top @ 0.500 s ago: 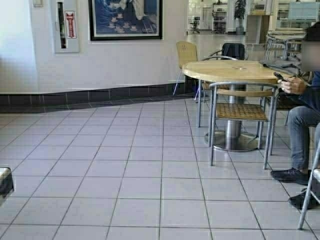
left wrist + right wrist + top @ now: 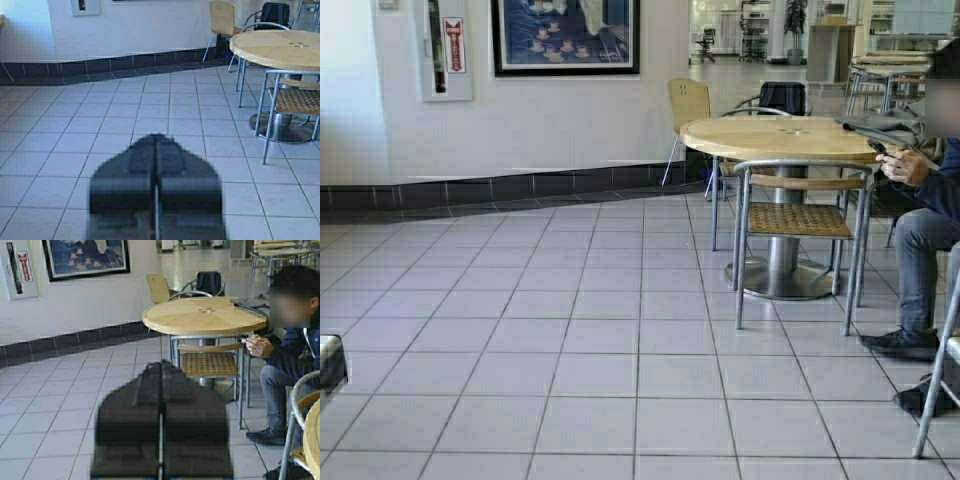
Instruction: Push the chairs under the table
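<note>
One light-brown plywood chair (image 2: 688,100) with thin chrome legs stands by the far white wall; it also shows in the left wrist view (image 2: 222,17) and the right wrist view (image 2: 158,287). The table is in view. My left gripper (image 2: 156,137) is shut and empty, held above the tiled floor and far from the chair. My right gripper (image 2: 161,365) is shut and empty too, hanging over the floor short of the round table. In the high view only a dark bit of the left arm (image 2: 328,365) shows at the left edge.
A round wooden table (image 2: 780,137) on a steel pedestal stands at right with a metal-framed woven-seat armchair (image 2: 800,220) tucked against it. A seated person (image 2: 925,200) holds a phone beside it. Another metal chair frame (image 2: 940,380) is at the near right. Tiled floor (image 2: 570,330) stretches ahead.
The robot has moved slightly: the whole scene has shifted a little left and up in the high view. Nothing in the room has moved by itself.
</note>
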`<state>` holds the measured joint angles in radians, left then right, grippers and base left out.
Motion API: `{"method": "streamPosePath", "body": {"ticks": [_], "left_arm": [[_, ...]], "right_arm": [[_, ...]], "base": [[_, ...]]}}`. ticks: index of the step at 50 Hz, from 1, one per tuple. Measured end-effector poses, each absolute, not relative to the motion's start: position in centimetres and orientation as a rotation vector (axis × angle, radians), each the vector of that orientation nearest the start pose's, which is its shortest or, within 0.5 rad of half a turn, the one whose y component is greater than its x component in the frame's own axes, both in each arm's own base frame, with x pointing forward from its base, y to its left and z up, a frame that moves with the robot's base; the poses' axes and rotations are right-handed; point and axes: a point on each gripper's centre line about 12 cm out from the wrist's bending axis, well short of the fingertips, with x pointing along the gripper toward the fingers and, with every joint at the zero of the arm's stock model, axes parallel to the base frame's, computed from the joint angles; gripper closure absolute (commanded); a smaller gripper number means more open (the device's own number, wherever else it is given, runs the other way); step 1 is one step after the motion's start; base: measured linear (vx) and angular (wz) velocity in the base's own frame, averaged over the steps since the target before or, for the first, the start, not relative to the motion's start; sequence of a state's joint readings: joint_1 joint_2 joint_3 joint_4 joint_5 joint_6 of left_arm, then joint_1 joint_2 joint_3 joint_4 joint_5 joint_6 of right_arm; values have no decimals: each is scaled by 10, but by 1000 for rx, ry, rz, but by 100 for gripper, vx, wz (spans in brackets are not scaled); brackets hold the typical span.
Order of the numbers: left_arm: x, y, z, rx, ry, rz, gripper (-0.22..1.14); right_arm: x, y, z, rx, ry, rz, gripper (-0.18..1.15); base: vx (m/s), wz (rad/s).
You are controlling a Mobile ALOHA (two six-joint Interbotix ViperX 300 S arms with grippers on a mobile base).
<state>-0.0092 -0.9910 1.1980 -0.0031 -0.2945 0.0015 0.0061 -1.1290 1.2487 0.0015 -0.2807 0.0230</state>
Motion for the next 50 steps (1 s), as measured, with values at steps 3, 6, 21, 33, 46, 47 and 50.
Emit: {"method": "streamPosePath", "body": {"ticks": [3, 6, 21, 33, 46, 47, 50], "left_arm": [[191, -2, 292, -2, -101, -8, 89], [191, -1, 293, -2, -103, -7, 89], [188, -1, 292, -2, -110, -7, 89], [193, -1, 285, -3, -75, -7, 89], [199, -1, 277, -3, -37, -7, 89], [198, -1, 278, -3, -38, -7, 89], [197, -1, 279, -3, -43, -7, 89]], "right_arm": [[168, 1, 293, 25, -167, 8, 93], [168, 1, 293, 25, -166, 8, 93], [168, -3, 293, 23, -163, -14, 93], [168, -2, 293, 22, -163, -12, 93], [168, -3, 293, 26, -163, -13, 93], [168, -3, 292, 28, -161, -13, 93], [168, -3, 293, 28, -163, -13, 93]], "base": [[18, -2], [21, 1], [25, 5], [28, 23], [33, 32], [34, 33], [34, 31]]}}
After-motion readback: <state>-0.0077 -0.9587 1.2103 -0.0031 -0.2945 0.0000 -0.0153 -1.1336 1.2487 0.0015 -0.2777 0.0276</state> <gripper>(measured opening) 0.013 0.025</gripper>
